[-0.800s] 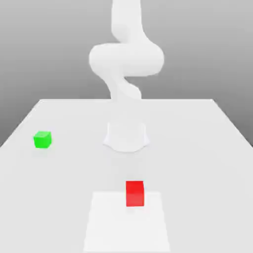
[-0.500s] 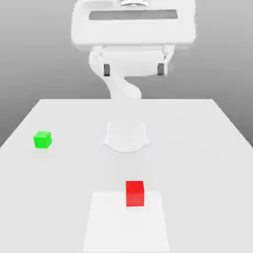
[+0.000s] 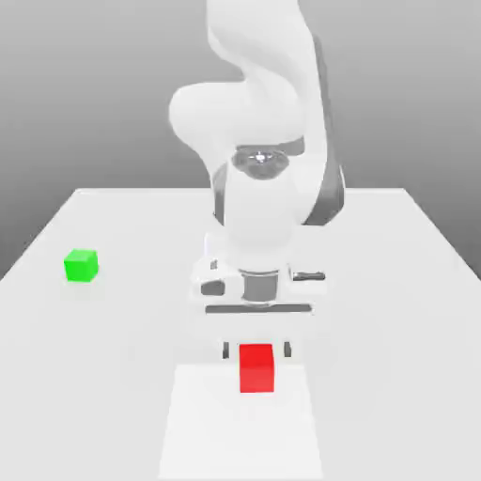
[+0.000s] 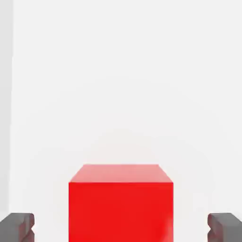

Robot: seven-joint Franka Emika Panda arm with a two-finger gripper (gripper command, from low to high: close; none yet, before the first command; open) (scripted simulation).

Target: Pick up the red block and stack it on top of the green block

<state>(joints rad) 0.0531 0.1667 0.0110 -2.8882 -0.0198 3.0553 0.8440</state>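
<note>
The end effector (image 3: 256, 350) hangs spread, fingers either side of the red block (image 3: 256, 366), apparently untouched, ready to pinch it.

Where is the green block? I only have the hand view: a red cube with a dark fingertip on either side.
Observer: The green block sits on the table far toward the exterior view's left, well apart from the red block.
Operator: Is anything on top of the green block?
Observer: No, its top is bare, and the red block rests on the table.
Operator: What is the red block resting on?
Observer: A slightly brighter square patch of the tabletop, near the patch's far edge.
Operator: Where is the arm?
Observer: It bends down over the red block, with the open gripper straddling it and a gap on each side.
</note>
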